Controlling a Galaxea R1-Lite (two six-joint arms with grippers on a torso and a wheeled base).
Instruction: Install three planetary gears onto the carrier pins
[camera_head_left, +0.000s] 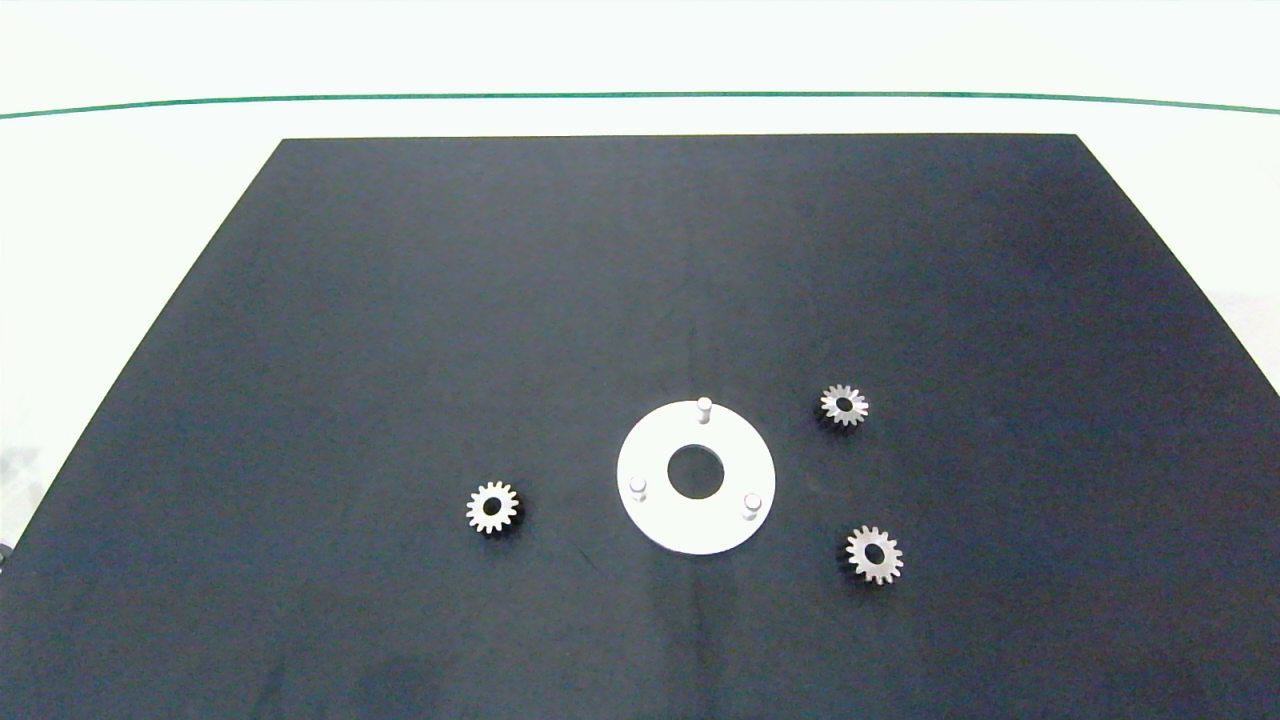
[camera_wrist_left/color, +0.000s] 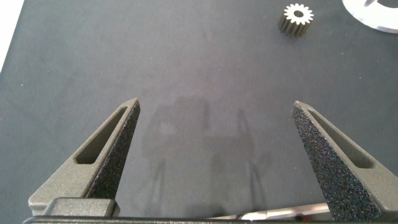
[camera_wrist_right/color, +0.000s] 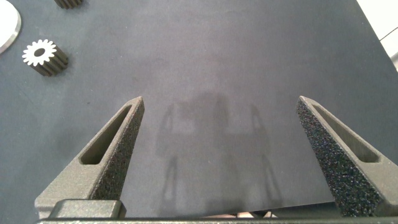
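From above, the white disc (camera_head_left: 696, 476) lies on the dark worktop (camera_head_left: 500, 300) with its three pins (camera_head_left: 705, 405) bare. One gear (camera_head_left: 492, 507) lies to its left, two gears (camera_head_left: 845, 405) to its right, all apart from it.

Left wrist: the left end effector (camera_wrist_left/color: 216, 109) is spread, empty, over bare worktop.

Right wrist: the right end effector (camera_wrist_right/color: 219, 102) is likewise spread, empty.

Left gripper (camera_wrist_left/color: 216, 109), right gripper (camera_wrist_right/color: 219, 102) agape

Looking like lab or test bench: plain black mat (camera_head_left: 500, 300) lying on bare white table (camera_head_left: 120, 200), thin green line (camera_head_left: 640, 96) running across far edge, small machine parts sitting laid out, no household clutter.
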